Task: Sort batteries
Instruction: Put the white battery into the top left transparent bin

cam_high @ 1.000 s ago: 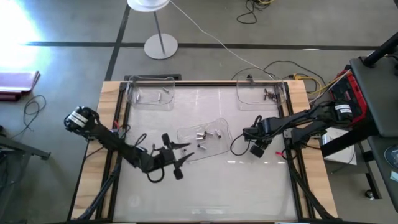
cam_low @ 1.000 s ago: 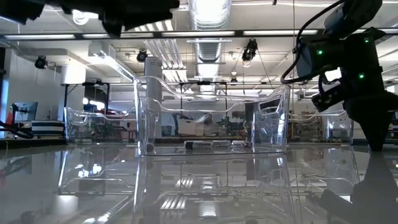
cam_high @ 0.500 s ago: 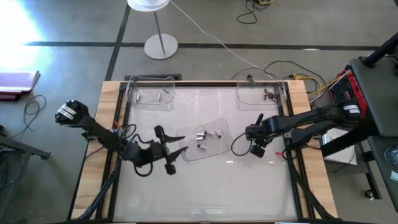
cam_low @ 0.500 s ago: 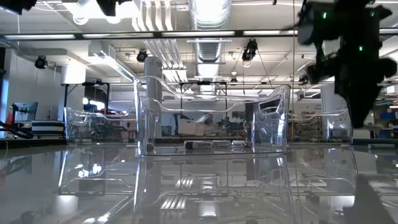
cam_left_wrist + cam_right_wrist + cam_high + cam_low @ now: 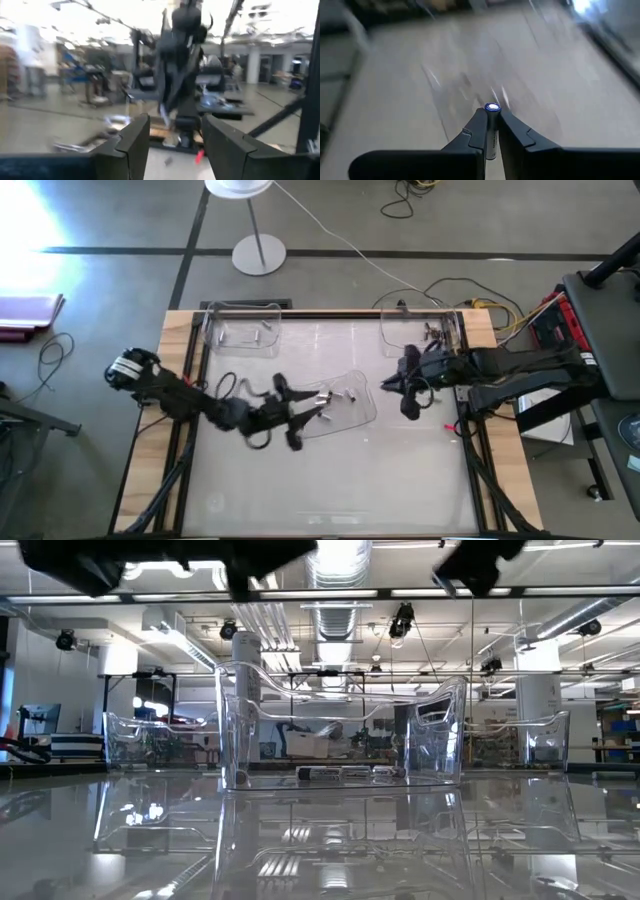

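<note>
A glossy glass-like table [image 5: 330,480] framed in pale wood fills the high view, with grey floor and a white lamp stand [image 5: 258,252] beyond its far edge; the low view looks across the table into a workshop hall with ceiling lights.

The right gripper [image 5: 388,385] hangs above the table between the middle tray and the far right tray. Its wrist view shows the two dark fingers [image 5: 475,131] pressed onto a single battery [image 5: 491,129], which stands lengthwise between them with its bright round end showing at the tips. So this battery is off the table, pinched in the gripper.

The left gripper [image 5: 318,407] reaches in over the near left edge of the middle tray [image 5: 362,412], a clear plastic tray that lies at a slant in the middle of the table. In its own wrist view the fingers [image 5: 131,145] stand apart with nothing between them. A few loose batteries [image 5: 336,394] lie inside this tray, just beyond the left gripper's tips; I cannot tell whether the tips touch any of them.

Farther out, the far left tray [image 5: 240,328] holds a couple of batteries, and the far right tray [image 5: 421,328] holds a small cluster near its right end, near the right arm's wrist.
</note>
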`<action>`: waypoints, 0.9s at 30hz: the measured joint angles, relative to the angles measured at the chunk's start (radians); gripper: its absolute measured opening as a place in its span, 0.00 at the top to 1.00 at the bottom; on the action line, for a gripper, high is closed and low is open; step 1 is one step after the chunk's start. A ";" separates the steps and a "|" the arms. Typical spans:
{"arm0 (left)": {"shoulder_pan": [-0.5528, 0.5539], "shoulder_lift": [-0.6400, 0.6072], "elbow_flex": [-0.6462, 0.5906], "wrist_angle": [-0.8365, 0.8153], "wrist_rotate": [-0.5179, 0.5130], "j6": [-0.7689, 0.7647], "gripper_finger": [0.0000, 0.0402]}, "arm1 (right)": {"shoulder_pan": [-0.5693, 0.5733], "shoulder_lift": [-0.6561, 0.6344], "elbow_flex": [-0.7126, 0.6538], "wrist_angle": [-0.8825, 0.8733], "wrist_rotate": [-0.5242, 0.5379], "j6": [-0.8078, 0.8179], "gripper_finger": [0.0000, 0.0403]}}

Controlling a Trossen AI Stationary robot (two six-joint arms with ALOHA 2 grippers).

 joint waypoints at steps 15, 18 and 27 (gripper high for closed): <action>0.130 0.188 0.202 -0.092 0.235 0.007 0.61 | 0.013 0.175 -0.023 0.619 -0.219 -0.167 0.95; 0.133 0.182 0.209 -0.108 0.236 -0.015 0.61 | 0.013 0.188 -0.022 0.620 -0.217 -0.174 0.95; 0.142 0.182 0.228 -0.109 0.315 -0.065 0.62 | 0.013 0.205 -0.022 0.654 -0.191 -0.195 0.95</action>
